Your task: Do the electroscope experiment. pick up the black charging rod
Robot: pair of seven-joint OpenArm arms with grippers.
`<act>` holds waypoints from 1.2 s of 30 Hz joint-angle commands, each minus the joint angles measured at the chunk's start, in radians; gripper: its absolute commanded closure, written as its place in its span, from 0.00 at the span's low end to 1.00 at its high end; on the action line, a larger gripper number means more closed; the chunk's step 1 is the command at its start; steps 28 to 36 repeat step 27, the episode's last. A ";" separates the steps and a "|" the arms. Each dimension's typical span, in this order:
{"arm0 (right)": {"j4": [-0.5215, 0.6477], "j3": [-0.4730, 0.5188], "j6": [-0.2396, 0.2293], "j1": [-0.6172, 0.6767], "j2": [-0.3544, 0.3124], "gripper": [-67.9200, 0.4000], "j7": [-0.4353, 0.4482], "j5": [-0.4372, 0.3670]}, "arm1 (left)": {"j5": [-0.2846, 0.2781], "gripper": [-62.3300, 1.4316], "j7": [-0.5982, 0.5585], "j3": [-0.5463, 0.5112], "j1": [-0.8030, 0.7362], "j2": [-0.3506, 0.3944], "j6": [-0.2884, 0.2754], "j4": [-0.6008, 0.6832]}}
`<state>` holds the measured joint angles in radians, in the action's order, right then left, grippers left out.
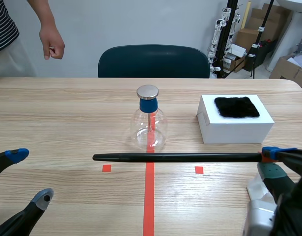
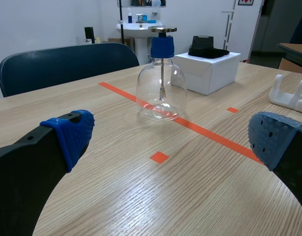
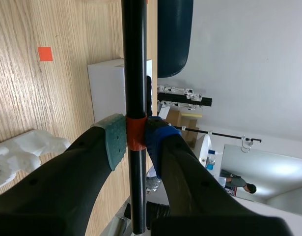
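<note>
The long black charging rod (image 1: 175,157) lies level across the lower middle of the scene view. It passes just in front of the clear glass electroscope flask with its blue stopper and round metal cap (image 1: 149,123), and its free tip points toward the left of the frame. The right gripper (image 1: 272,160) at the lower right edge is clenched on the rod at its orange-red band (image 3: 136,133). In the right wrist view the grey-green pad presses one side of that band and the blue pad the other, with no gap showing. Gripping at the marked end probably leaves the whole working length free for rubbing and for bringing up to the metal cap. The rod looks clear of the light wooden table (image 1: 67,113) and of the white plastic stand (image 1: 261,189) beneath the gripper, so the pick-up seems essentially made. The white box (image 1: 235,129) at centre right carries a black fur cloth (image 1: 236,106), set near the holding arm, likely for charging. The left gripper (image 1: 30,176) sits low at the lower left with its fingers spread wide and nothing between or touching them. Its wrist view faces the flask, which stands well ahead of it. A person's hand (image 1: 52,44) hangs at the upper left, away from everything.
</note>
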<state>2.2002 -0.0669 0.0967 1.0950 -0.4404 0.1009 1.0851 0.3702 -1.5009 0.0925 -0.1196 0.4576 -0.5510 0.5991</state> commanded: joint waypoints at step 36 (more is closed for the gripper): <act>0.017 0.003 0.016 -0.006 -0.003 0.99 0.016 0.001 | -0.011 0.00 -0.029 -0.001 -0.002 0.014 0.000 0.009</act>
